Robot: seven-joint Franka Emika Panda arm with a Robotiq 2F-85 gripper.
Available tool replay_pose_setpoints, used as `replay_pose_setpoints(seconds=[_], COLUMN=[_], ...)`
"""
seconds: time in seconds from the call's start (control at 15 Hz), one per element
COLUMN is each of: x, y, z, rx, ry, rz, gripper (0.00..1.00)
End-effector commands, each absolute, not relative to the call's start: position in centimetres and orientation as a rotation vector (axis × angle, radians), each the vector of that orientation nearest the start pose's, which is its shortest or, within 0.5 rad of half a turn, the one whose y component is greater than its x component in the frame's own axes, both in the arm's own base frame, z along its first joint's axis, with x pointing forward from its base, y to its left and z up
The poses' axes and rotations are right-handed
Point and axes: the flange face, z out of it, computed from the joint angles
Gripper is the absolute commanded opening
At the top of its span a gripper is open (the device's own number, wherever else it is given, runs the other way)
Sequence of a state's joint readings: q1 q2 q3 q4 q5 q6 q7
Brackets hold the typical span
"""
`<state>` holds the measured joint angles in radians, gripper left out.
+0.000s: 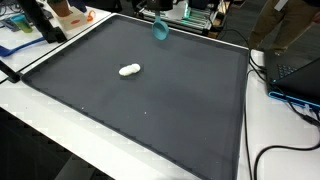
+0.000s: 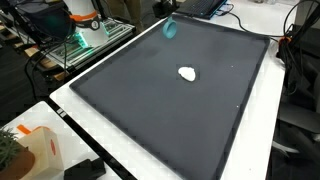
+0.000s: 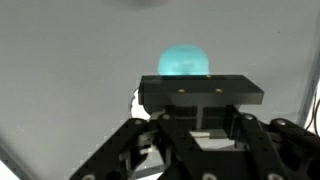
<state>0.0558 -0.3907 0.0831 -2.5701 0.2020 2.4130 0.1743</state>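
Observation:
A rounded teal object (image 3: 185, 62) shows just past my gripper (image 3: 200, 88) in the wrist view. The black fingers are drawn together around it, and the contact itself is hidden behind them. In both exterior views the teal object (image 1: 160, 28) (image 2: 170, 27) hangs over the far edge of the dark mat (image 1: 150, 110) (image 2: 160, 120), and the arm is cut off by the top of the frame. A small white lump (image 1: 130, 70) (image 2: 187, 73) lies on the mat by itself, well away from the gripper.
The mat covers most of a white table (image 1: 280, 130). A laptop (image 1: 297, 68) and loose cables (image 1: 290, 150) lie beside one edge. A rack with green-lit equipment (image 2: 85, 40) stands off the table. An orange-and-white item (image 2: 35, 150) sits at a corner.

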Motion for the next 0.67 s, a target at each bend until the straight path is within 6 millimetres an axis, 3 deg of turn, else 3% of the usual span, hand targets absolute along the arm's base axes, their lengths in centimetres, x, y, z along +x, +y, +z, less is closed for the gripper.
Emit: replay_pose_setpoints(seconds=[0.0, 0.27, 0.33, 0.6], x=[42.9, 43.7, 43.9, 45.9], y=[6.2, 6.6, 6.6, 5.8], z=[42.7, 43.6, 43.5, 44.7], rx=[-2.959, -2.954, -2.957, -2.986], ry=[0.24, 0.21, 0.214, 0.193], rz=[-0.335, -0.359, -0.355, -0.373], gripper=[0.46, 0.46, 0.21, 0.21])
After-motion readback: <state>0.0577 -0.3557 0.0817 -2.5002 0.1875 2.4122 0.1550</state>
